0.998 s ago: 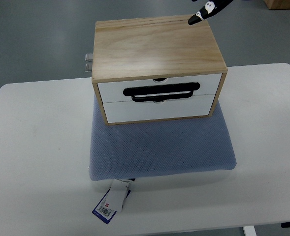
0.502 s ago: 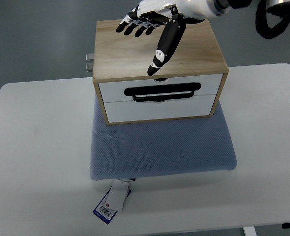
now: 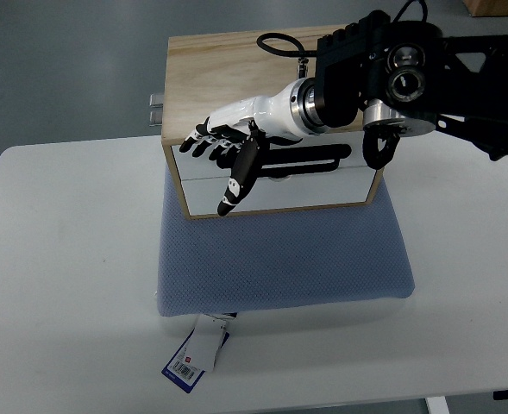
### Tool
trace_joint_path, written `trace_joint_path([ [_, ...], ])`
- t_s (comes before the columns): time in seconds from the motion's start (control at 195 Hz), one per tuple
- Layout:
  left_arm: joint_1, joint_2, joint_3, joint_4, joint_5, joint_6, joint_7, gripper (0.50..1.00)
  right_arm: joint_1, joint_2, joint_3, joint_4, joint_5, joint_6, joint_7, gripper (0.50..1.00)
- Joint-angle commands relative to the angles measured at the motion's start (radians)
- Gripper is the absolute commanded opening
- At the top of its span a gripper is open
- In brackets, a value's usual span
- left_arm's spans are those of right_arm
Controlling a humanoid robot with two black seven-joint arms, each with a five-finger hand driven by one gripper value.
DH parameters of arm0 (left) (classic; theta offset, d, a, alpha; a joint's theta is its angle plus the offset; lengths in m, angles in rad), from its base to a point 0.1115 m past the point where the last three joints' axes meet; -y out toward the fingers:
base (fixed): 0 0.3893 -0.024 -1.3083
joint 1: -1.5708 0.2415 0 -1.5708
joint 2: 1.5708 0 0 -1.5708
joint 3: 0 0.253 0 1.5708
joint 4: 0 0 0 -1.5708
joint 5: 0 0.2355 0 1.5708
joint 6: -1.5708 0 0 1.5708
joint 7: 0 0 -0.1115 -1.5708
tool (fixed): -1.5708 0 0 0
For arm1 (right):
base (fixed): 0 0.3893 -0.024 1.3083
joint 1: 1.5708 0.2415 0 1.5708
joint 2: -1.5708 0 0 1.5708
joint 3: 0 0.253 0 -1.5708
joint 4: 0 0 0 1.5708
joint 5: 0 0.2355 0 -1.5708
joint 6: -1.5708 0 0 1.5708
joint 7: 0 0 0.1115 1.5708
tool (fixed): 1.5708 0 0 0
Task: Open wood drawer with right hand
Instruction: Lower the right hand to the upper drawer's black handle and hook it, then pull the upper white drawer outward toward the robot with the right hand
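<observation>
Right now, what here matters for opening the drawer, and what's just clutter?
Job:
- right hand, open, in front of the drawers
- wooden drawer box
- black handle

Lying about:
- blue mat
- paper tag
- white table

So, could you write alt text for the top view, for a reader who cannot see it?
The robot's right hand, fingers spread, reaches in front of a wooden drawer box near its black handle, holding nothing. The box stands on a blue-grey mat on a white table, both drawers closed.

White table (image 3: 64, 285), blue-grey mesh mat (image 3: 284, 259) lying on it, tag (image 3: 195, 354) at mat's front edge
</observation>
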Motion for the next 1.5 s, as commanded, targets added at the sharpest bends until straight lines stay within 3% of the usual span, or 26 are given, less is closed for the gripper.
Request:
trace_joint_path([
  [0.0, 0.0, 0.0, 0.0, 0.0, 0.0, 0.0, 0.0, 1.0, -0.026, -0.001, -0.006, -0.002, -0.055, 0.011, 0.0, 0.942],
  [0.855, 0.0, 0.0, 0.0, 0.0, 0.0, 0.0, 0.0, 1.0, -0.098, -0.084, -0.044, -0.01, -0.193, 0.086, 0.0, 0.94],
  [1.182, 0.0, 0.0, 0.002, 0.002, 0.0, 0.0, 0.0, 1.0, -0.106, -0.103, -0.021, 0.001, -0.156, 0.219, 0.0, 0.94],
  [1.187, 0.0, 0.0, 0.0, 0.002, 0.0, 0.0, 0.0, 1.0, -0.106, -0.101, 0.003, 0.009, -0.143, 0.25, 0.0, 0.94],
  [1.233, 0.0, 0.0, 0.0, 0.003, 0.0, 0.0, 0.0, 1.0, -0.106, -0.101, 0.019, 0.02, -0.132, 0.27, 0.0, 0.94],
  [1.494, 0.0, 0.0, 0.002, 0.003, 0.0, 0.0, 0.0, 1.0, -0.101, -0.106, 0.026, 0.073, -0.07, 0.299, 0.0, 0.942],
])
